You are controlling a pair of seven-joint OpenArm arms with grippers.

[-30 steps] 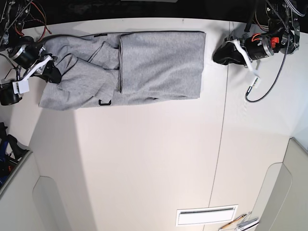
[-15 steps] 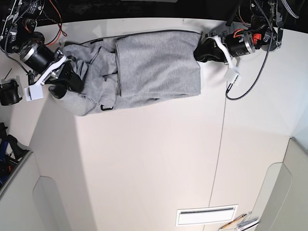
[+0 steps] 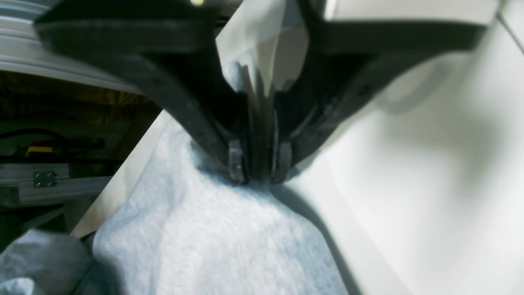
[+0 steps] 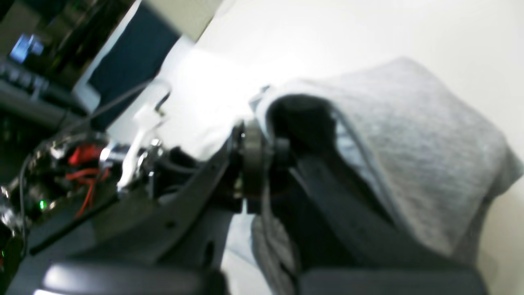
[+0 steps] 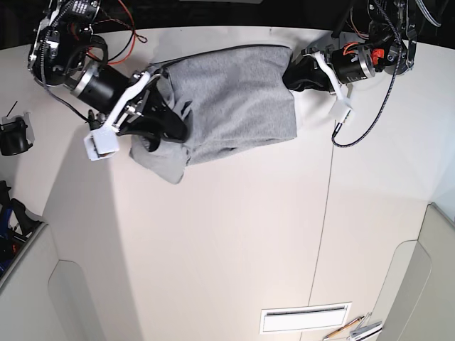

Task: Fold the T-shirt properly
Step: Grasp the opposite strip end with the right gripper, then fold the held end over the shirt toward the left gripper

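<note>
The T-shirt (image 5: 234, 99) is lying along the far edge of the desk (image 5: 234, 234), its long axis running straight from one claw to the other, and both arms are already on it. The left claw (image 3: 258, 172) is pinching the cloth at its end: the fingers (image 3: 235, 164) are closing almost together on a ridge of grey fabric, which is fanning out below and ahead of them onto the white surface. The right claw (image 5: 167, 128) is clamping the opposite end (the wrist view is blurred, but cloth is draping over the jaw and hanging past it), with a loose bunch sagging just beneath it toward the near side. So neither arm is nearer; each is holding its own end. By my reading, the coming move is turning on carrying the right claw's end along that axis toward the left claw, which is serving as the anchor
</note>
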